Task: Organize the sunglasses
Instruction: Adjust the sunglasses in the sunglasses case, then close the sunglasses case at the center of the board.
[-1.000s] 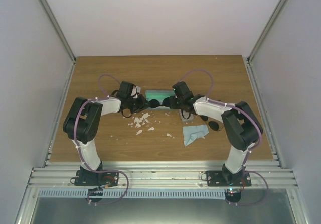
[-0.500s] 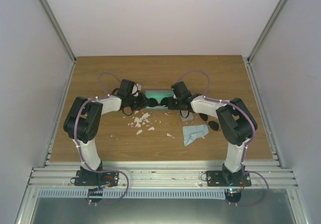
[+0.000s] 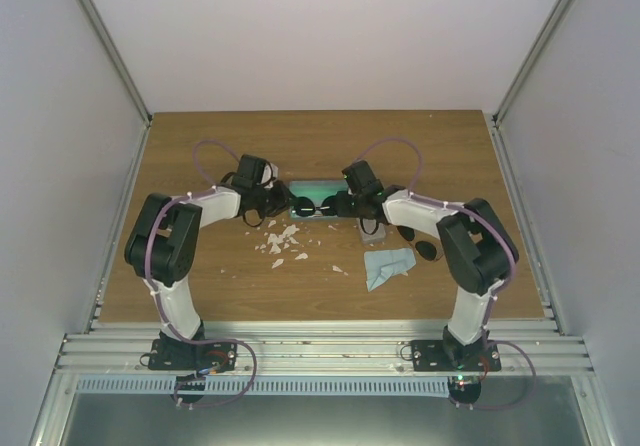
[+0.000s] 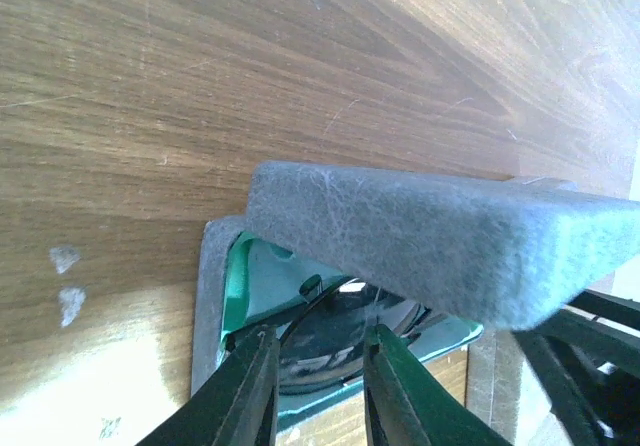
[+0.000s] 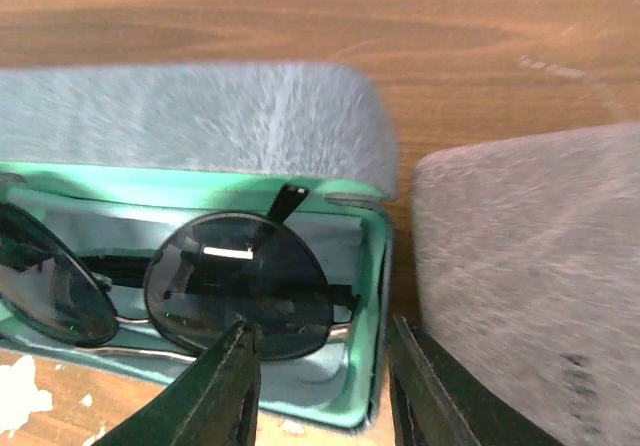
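- Sunglasses (image 5: pixel 200 291): dark round lenses, thin wire frame, lying inside open green-lined case (image 5: pixel 375 266), mid-surface (image 3: pixel 200 146).
- Handling, judged: light, fragile, frame bends easily, lenses slick (smudge risk). Take hold at rim or bridge, not lens face.
- Right pincer (image 5: pixel 322 344): open, fingers either side of near lens edge, nothing pinched.
- Left pincer (image 4: pixel 320 351): narrowly parted; cannot tell if gripping rim.
- Case lid hides far side; one lens cut off.

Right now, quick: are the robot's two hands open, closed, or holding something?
Left fingers: slightly apart around the dark sunglasses in the case; grip cannot be told.
Right fingers: open over the case's end, holding nothing.
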### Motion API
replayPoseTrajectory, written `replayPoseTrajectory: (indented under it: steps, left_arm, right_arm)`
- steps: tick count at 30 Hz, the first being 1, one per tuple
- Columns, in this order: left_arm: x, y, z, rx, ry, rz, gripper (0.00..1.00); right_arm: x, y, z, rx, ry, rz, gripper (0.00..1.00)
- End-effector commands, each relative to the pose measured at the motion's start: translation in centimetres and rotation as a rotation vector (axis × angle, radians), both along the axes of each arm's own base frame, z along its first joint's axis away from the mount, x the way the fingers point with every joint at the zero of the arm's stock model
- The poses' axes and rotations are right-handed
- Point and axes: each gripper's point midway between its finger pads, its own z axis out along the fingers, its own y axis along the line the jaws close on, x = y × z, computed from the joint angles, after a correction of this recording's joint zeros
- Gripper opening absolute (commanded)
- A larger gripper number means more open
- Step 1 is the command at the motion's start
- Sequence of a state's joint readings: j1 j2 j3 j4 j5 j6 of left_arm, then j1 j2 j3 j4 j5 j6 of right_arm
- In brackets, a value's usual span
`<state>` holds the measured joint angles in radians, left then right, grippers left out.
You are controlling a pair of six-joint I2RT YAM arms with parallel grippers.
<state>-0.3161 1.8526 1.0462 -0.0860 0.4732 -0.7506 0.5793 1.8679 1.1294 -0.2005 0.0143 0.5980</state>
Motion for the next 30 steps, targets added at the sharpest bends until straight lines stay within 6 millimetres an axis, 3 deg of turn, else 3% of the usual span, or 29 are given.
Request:
replayPoseTrajectory:
  steps: [1,5,10,16,18,23,30]
  left_arm:
    - [0.7,1.0,3.9,0.036,-0.117,0.012,0.27]
    - [-0.8,2.2,4.3,0.078,-0.130,0.035,0.28]
    - [-4.2,2.1,2.3,0.077,-0.088,0.038,0.22]
    - [-7.7,0.5,-1.0,0.074,-0.018,0.023,0.17]
    - [-7.5,-0.1,-1.2,0.076,-0.042,0.033,0.15]
    - [-7.0,-1.0,-2.9,0.143,-0.043,0.055,0.11]
    - [-5.5,-1.3,-5.1,0.220,-0.038,0.115,0.09]
  right_arm:
    - [1.2,-1.6,5.6,-0.042,-0.134,-0.041,0.37]
    - [2.1,-0.5,7.5,-0.037,-0.174,0.016,0.39]
    - [5.0,1.4,8.6,-0.045,-0.223,0.041,0.40]
    - [8.1,3.4,7.2,-0.100,-0.247,0.080,0.39]
    - [8.5,4.0,6.3,-0.121,-0.240,0.112,0.38]
    - [7.4,5.3,4.6,-0.178,-0.222,0.180,0.38]
    - [3.0,5.6,2.3,-0.216,-0.180,0.182,0.38]
